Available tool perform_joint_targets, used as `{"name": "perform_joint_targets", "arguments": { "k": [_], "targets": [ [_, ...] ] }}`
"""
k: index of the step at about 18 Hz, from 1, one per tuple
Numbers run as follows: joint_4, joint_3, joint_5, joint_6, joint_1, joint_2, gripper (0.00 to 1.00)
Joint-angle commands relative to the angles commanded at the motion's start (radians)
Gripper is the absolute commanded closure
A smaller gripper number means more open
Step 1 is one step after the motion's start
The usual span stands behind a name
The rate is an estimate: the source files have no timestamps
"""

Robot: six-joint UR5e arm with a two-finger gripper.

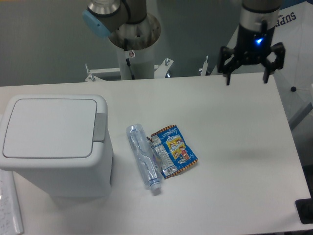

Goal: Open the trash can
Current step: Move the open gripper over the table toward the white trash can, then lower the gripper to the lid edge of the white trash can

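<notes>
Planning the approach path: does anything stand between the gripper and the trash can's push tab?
Nothing visible does. The open gripper hangs over the table's far right; the grey tab is on the trash can at left. The bottle and wrapper lie flat, nearer the camera than that line.

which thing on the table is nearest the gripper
The blue and yellow snack wrapper, lying right of the clear plastic bottle; the open gripper hangs far right of both.

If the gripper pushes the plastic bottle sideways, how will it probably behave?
The plastic bottle lies on its side, so it would probably roll. It looks clear and empty, likely light. It touches the snack wrapper, which may slide along.
</notes>
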Motion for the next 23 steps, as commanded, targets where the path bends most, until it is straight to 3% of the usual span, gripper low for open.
{"name": "perform_joint_targets", "arguments": {
  "k": [3, 5, 9, 15, 20, 23],
  "targets": [
    [-0.006, -0.009, -0.043, -0.036, -0.038, 0.018, 0.00],
    [0.000, -0.047, -0.052, -0.068, -0.043, 0.044, 0.00],
    [0.002, -0.081, -0.058, -0.184, -0.124, 0.058, 0.00],
    [0.011, -0.045, -0.097, -0.345, -0.189, 0.051, 0.00],
    [0.164, -0.051, -0.221, -0.548, -0.207, 0.032, 0.00],
    [0.176, -0.054, -0.215, -0.559, -0.262, 0.008, 0.00]
  ]
}}
